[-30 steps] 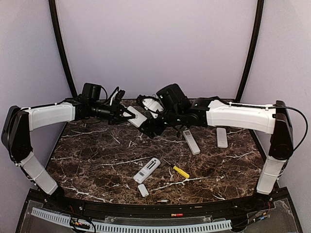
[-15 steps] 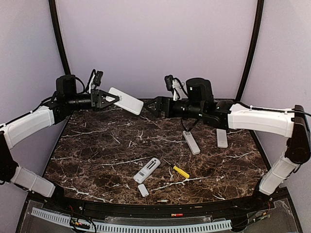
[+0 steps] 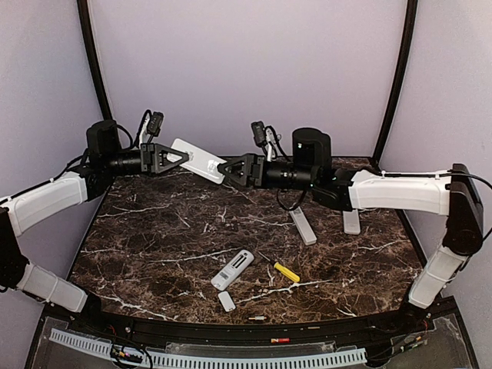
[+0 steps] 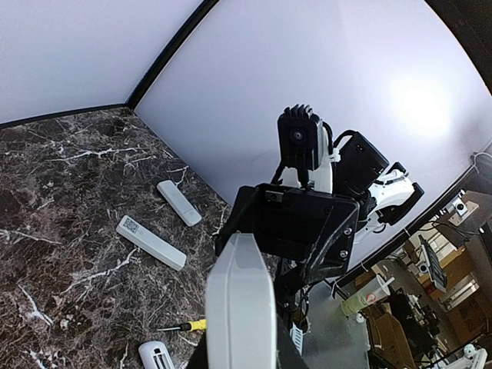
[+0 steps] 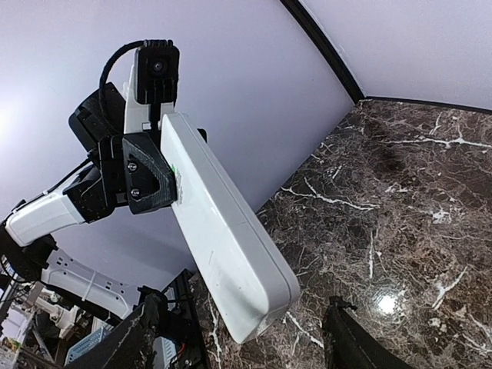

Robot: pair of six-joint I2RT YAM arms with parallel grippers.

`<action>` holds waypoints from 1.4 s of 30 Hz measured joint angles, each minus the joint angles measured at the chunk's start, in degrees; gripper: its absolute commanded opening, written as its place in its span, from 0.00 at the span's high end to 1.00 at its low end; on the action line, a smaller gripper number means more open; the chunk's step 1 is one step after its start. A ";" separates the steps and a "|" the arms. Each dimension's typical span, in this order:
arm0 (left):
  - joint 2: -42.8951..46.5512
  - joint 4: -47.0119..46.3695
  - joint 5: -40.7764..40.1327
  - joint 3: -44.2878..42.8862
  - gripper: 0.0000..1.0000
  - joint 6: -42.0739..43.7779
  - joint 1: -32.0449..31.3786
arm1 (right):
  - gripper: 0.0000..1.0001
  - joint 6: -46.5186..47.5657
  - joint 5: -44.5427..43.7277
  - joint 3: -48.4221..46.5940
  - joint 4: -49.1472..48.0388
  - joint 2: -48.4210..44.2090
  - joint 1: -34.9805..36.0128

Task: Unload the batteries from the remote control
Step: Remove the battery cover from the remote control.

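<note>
White remote control (image 3: pixel 201 161): aloft over the table's (image 3: pixel 154 254) far edge, clamped in left gripper (image 3: pixel 178 157), long axis toward 4 o'clock, free end meeting the nearer, wide-spread right gripper (image 3: pixel 225 169); batteries unseen, presumably inside.

Soft, even light overhead. Glare spots the glossy dark marble tabletop (image 5: pixel 387 304) and pale lilac wall (image 4: pixel 419 108); the 2 wrist views bow at edges.

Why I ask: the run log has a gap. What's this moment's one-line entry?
left gripper: shut on white remote, aloft | right gripper: open, at its free end
</note>
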State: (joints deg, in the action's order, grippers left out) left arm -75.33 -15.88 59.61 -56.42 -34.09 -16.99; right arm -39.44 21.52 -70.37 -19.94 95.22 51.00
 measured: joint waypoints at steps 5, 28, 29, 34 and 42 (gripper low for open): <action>0.00 -2.49 1.51 0.55 1.00 -1.33 0.00 | 0.36 -0.26 1.25 -0.02 -1.03 0.98 0.00; -0.20 -4.02 3.61 0.57 1.00 -2.19 -1.03 | 0.54 -1.64 4.22 -1.73 -2.36 2.95 0.02; -0.28 -4.00 3.61 0.57 1.00 -2.19 -1.03 | 0.55 -1.70 4.22 -1.75 -2.36 3.06 0.02; -0.63 -3.98 3.58 0.57 1.00 -2.19 -1.07 | 0.66 -1.97 4.24 -1.86 -2.38 3.61 0.02; -0.74 -3.98 3.50 0.57 1.00 -1.90 -1.16 | 0.79 -3.21 4.66 -2.12 -2.80 3.69 0.07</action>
State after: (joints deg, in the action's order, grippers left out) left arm -76.07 -19.86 63.11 -55.86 -35.99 -18.15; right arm -42.65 26.17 -72.49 -22.74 98.91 51.07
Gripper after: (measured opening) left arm 0.151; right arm 0.255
